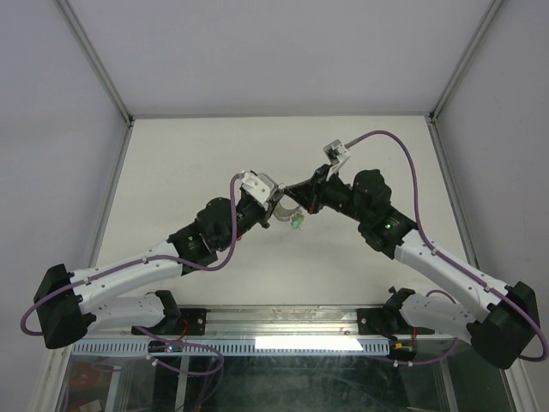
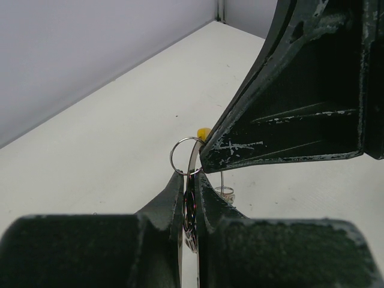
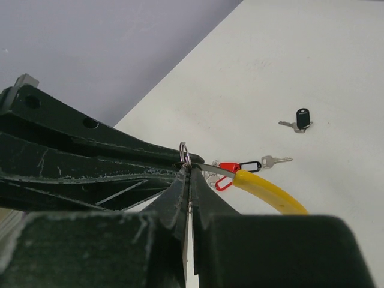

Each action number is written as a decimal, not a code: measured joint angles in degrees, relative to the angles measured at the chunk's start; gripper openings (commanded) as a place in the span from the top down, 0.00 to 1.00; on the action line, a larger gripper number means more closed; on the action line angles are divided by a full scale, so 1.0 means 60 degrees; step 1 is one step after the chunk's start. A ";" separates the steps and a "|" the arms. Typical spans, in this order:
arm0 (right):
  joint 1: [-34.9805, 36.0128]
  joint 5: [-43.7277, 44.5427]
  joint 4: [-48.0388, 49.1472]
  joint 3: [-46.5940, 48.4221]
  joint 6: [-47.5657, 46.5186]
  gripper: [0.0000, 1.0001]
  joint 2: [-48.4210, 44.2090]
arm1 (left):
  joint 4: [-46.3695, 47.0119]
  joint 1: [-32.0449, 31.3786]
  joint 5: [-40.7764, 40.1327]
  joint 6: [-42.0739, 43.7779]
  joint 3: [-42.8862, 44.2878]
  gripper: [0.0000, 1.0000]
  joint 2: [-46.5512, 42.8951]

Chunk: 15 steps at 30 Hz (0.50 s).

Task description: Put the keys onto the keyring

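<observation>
- Left wrist view: your left gripper (image 2: 191, 182) has its fingers pressed together on the keyring (image 2: 185, 155). The loop stands up just above the fingertips, off the table (image 2: 108, 156).
- Right wrist view: your right gripper (image 3: 188, 175) is pinched flat on the small wire ring. The yellow-covered end of the curved metal band trails off to the right and the metal meets the ring.
- By my reading, you're threading that ring onto the band. I can't tell whether it has caught the band.
- Hold the left firm. Let the right do the fine work, sliding the ring round the band's curve rather than pulling straight off.
- Go gently, because thin wire can twist out of a pinch.
- A red tag (image 3: 227, 167) and a black tag (image 3: 249, 165) sit just past the fingers, hanging or lying, I can't say which. The far key (image 3: 300, 119) lies on the table, well apart.
</observation>
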 measured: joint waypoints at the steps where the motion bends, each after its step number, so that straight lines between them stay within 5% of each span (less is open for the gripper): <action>1: 0.0022 -0.0004 0.0117 -0.0055 -0.0186 1.00 -0.0029 | 0.0004 -0.0004 0.0007 0.0004 0.0000 1.00 -0.0018; 15: 0.0200 -0.0484 0.0892 -0.0455 -0.2211 1.00 -0.0353 | -0.0022 -0.0004 0.0168 0.0015 0.0000 1.00 -0.0149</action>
